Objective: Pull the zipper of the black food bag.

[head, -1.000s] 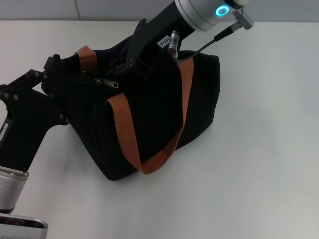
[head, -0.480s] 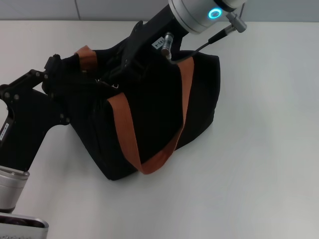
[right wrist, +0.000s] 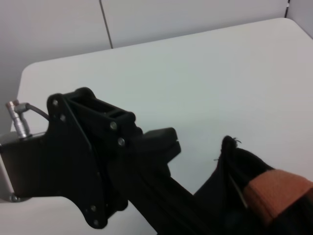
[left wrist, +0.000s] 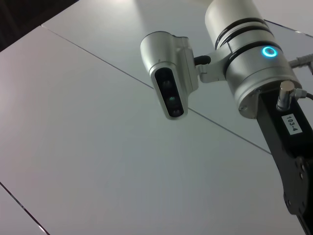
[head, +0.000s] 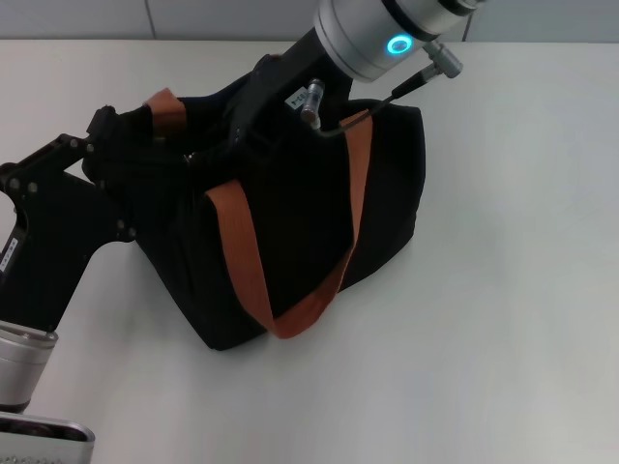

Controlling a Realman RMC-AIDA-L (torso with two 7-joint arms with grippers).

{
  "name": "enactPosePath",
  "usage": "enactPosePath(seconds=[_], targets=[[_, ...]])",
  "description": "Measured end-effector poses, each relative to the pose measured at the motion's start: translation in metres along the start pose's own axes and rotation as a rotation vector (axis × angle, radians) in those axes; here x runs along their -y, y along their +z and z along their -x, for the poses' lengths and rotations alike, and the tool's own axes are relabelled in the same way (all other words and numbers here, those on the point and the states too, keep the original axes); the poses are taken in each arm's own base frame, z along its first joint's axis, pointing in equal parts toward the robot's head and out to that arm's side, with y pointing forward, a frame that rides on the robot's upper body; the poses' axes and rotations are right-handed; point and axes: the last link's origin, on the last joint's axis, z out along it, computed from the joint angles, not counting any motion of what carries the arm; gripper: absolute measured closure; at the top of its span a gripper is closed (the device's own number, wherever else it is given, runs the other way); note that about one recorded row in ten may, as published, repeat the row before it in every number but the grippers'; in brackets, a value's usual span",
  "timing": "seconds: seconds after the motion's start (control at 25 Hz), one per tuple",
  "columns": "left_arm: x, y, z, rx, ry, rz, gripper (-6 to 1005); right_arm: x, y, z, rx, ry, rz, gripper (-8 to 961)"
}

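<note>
A black food bag (head: 290,222) lies on a white table (head: 503,290), left of centre, its orange-brown strap (head: 242,256) looping over the near face and down to the tabletop; a second strap (head: 166,108) shows at the far-left corner.

The right gripper (head: 208,158) reaches in from the far side across the bag's upper face, its tip low on the zipper line near the left end; over the last second it has slid leftward along that line, and the silver pull tab, plain to see a second ago just left of the near strap, is now mostly hidden by the gripper's black body, with only a small glint of it still showing at the fingertips.

Whether those fingers are closed on the tab or merely resting over it cannot be told, since black parts lie against black fabric.

The left gripper (head: 111,130) is pressed at the bag's far-left corner, seemingly bracing the fabric; in the right wrist view the same gripper (right wrist: 156,142) shows its dark fingers reaching to the bag's edge (right wrist: 230,161), but how far apart they stand cannot be told.

Judgement: the approach has reached the tab's place, so the pull along the zipper line looks about to start; no opening shows yet.
</note>
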Motion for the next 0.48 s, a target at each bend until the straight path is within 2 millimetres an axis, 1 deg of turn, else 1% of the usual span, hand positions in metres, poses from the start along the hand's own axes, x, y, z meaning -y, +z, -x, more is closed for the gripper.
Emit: enactPosePath(seconds=[0.36,0.48], targets=[[-0.001,0.000,-0.001,0.006,-0.009,0.000,921,-0.002,0.012,0.000,-0.016,-0.030,-0.006,656],[-0.001,-0.001,-0.001,0.006,-0.009,0.000,920,-0.002,0.012,0.000,-0.018,-0.053,-0.007,696]])
